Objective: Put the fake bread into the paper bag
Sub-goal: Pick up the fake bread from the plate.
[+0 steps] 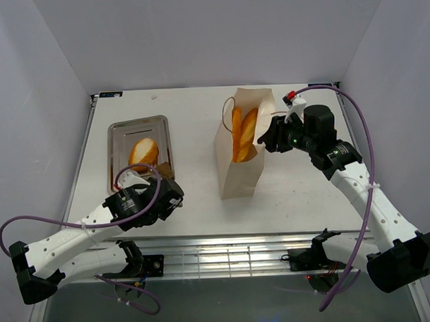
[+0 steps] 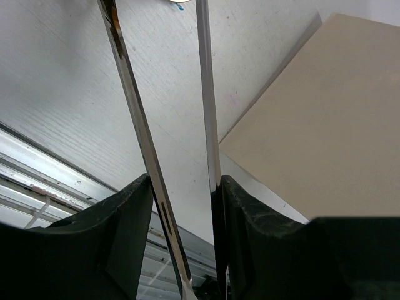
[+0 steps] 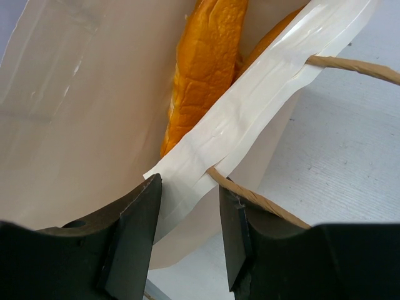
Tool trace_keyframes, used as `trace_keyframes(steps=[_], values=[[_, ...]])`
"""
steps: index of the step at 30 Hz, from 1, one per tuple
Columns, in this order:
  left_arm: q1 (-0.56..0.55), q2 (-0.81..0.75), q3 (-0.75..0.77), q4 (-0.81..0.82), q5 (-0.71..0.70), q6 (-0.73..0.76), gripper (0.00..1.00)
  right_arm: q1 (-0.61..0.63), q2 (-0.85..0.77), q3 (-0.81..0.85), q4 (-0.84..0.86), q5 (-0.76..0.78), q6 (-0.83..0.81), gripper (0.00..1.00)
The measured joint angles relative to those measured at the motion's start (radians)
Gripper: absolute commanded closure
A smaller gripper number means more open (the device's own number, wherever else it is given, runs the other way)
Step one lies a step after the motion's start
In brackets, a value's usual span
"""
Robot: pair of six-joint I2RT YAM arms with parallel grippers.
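The paper bag [image 1: 240, 171] stands upright right of centre, and two long pieces of fake bread [image 1: 244, 132] lean inside it. In the right wrist view the pieces [image 3: 203, 62] show behind the bag's taped rim [image 3: 250, 106]. My right gripper [image 1: 267, 138] [image 3: 189, 184] is open at the bag's right side, with that rim and a cord handle [image 3: 262, 200] between its fingers. One oval roll [image 1: 144, 152] lies on the steel tray [image 1: 117, 136]. My left gripper [image 1: 166, 187] [image 2: 185, 181] is part open around the silver tongs [image 2: 134, 119], near the tray's front right corner.
The bag's beige side [image 2: 325, 125] fills the right of the left wrist view. White walls close in the table on three sides. A metal rail [image 1: 225, 256] runs along the near edge between the arm bases.
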Motion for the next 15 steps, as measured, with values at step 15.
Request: trace_keyframes(steps=[15], values=[[0.0,-0.007,-0.003,0.087,0.002,0.035,0.44,0.0,0.0,0.0,0.003,0.0,0.0,0.52]])
